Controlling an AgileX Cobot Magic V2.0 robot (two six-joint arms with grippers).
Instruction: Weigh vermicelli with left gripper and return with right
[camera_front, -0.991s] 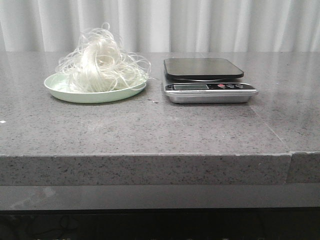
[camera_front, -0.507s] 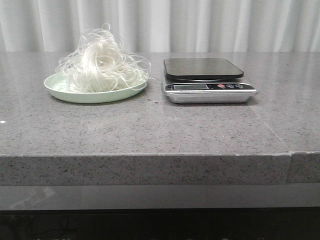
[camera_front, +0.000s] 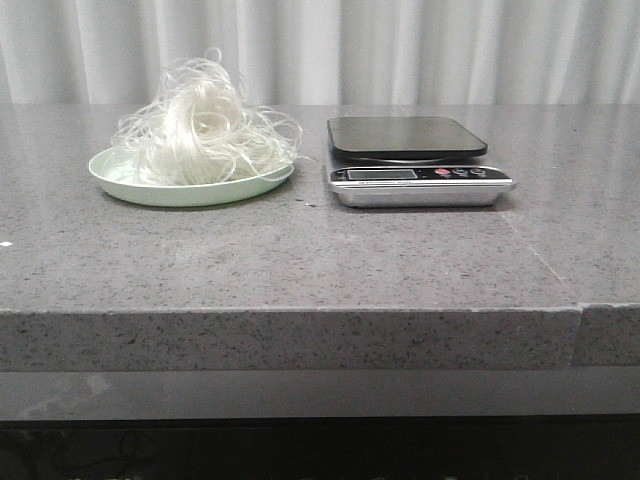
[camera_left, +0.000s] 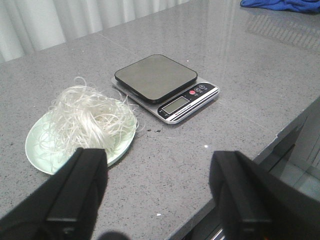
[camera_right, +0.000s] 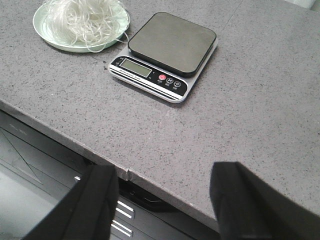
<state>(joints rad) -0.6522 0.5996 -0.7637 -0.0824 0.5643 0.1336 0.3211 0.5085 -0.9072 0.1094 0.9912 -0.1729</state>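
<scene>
White vermicelli (camera_front: 200, 125) sat unmoved on the plate (camera_front: 120, 180) left of the scale (camera_front: 415, 160), both grippers (camera_left: 160, 195) (camera_right: 162, 200) spread empty, weighing unstarted.

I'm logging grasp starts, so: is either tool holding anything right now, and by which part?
Nothing is held. The left tool and right tool are both open and empty; the vermicelli lies untouched on its plate.

Both grippers (camera_left: 157, 192) (camera_right: 162, 200) agape, empty.
</scene>
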